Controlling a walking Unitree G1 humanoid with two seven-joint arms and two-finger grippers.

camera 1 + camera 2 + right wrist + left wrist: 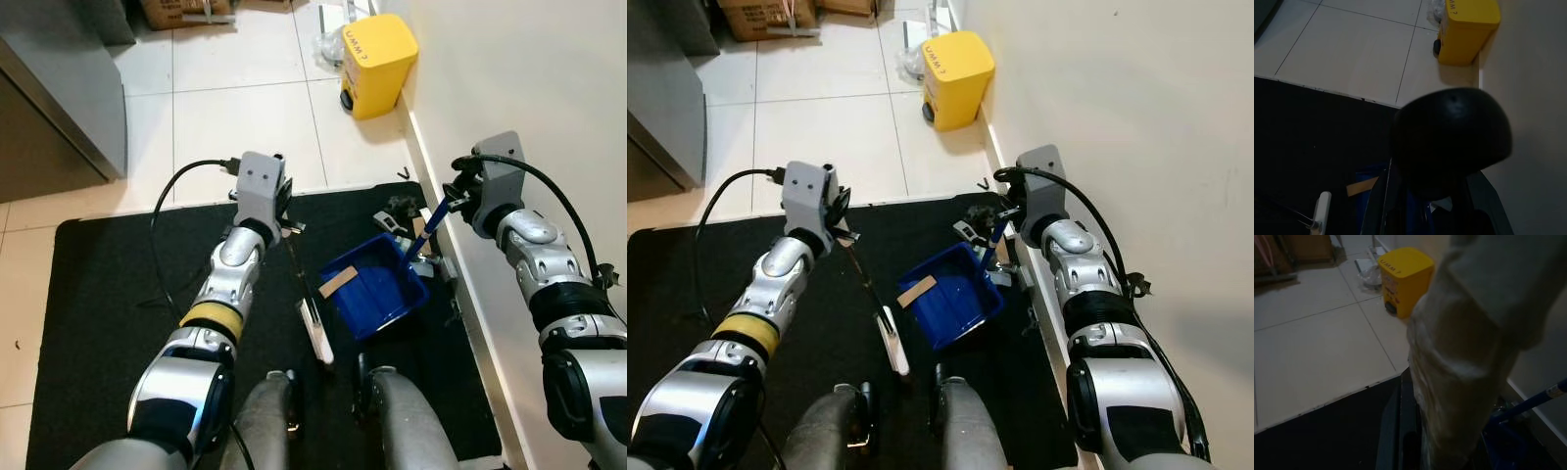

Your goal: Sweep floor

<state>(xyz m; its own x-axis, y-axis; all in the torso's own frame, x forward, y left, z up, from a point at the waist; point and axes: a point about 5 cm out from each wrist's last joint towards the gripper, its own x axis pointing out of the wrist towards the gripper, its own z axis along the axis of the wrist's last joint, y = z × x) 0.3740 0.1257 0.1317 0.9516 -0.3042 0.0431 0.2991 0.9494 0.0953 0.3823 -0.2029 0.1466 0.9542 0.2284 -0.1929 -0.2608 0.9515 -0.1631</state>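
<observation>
- The left gripper (284, 217) is pinched on the thin dark handle of a brush (315, 331); the handle runs down from the gripper to a pale head lying on the black mat (108, 284), just left of the dustpan.
- In the left wrist view a pale wrapped handle (1459, 372) stands close before the lens, blurred, with the mat's edge and tiles beyond it.
- The right gripper (453, 192) sits at the top of the dustpan's blue handle (427, 233), beside the wall (529, 88); its fingers are closed on the handle.
- In the right wrist view a black rounded knob (1452, 137) blocks the middle, with the dustpan and the brush head (1320, 210) dimly seen below it.
- The blue dustpan (377, 289) rests on the mat, tilted, between the brush head and the wall, with a tan strip (338, 282) at its left rim.
- Small dark and pale debris (400, 217) lies on the mat just beyond the dustpan, near the wall's skirting.
- A yellow bin (377, 61) stands on the tiles (235, 117) beyond the mat, against the wall, well apart from the dustpan.
- A grey cabinet (59, 88) stands beyond the mat's far left corner.
- The robot's two legs (333, 421) stand on the mat, nearer than the dustpan.
</observation>
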